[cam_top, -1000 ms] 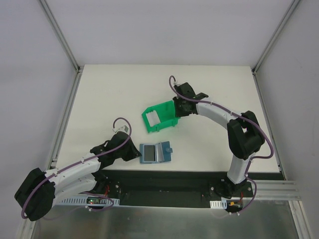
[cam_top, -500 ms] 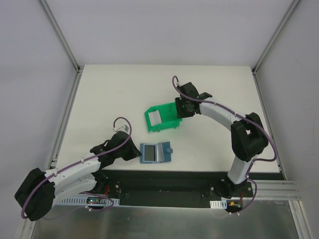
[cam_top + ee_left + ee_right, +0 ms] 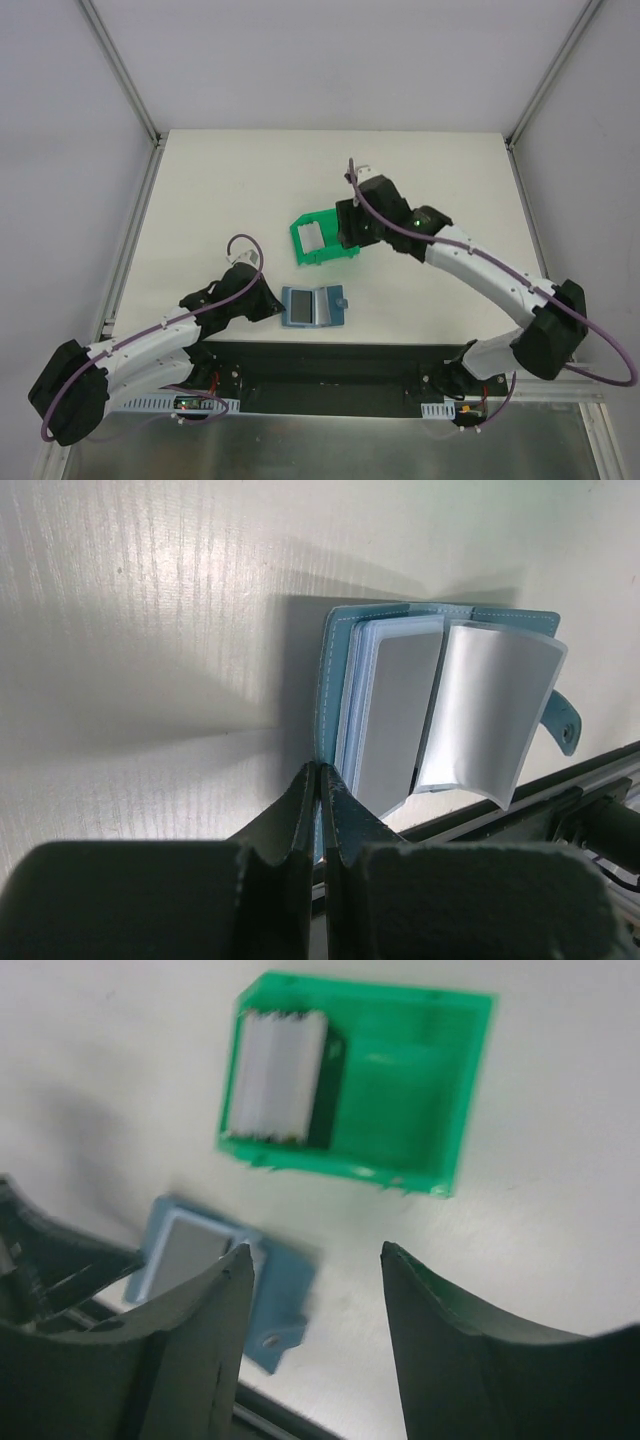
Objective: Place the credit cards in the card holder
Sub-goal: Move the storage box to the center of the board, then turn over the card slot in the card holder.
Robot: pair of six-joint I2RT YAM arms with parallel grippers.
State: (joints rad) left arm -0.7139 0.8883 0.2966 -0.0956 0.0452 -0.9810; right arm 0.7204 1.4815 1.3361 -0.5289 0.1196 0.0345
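Observation:
The teal card holder (image 3: 312, 305) lies open near the table's front edge, with a grey card (image 3: 390, 715) in its left pocket and a clear sleeve (image 3: 492, 715) curling up. My left gripper (image 3: 270, 303) (image 3: 321, 772) is shut on the holder's left cover edge. Pale credit cards (image 3: 308, 237) (image 3: 275, 1075) stand in the left end of the green bin (image 3: 330, 250) (image 3: 400, 1080), with a dark shadow (image 3: 325, 1100) beside them. My right gripper (image 3: 347, 228) (image 3: 315, 1252) hovers open over the bin's right side, with nothing between its fingers.
The black base rail (image 3: 330, 365) runs just in front of the card holder. Metal frame posts (image 3: 125, 75) rise at the table's back corners. White tabletop (image 3: 220, 190) stretches left of and behind the bin.
My right gripper has opened and let go of the green bin. The right arm's elbow has swung out to the right. The left arm has held still.

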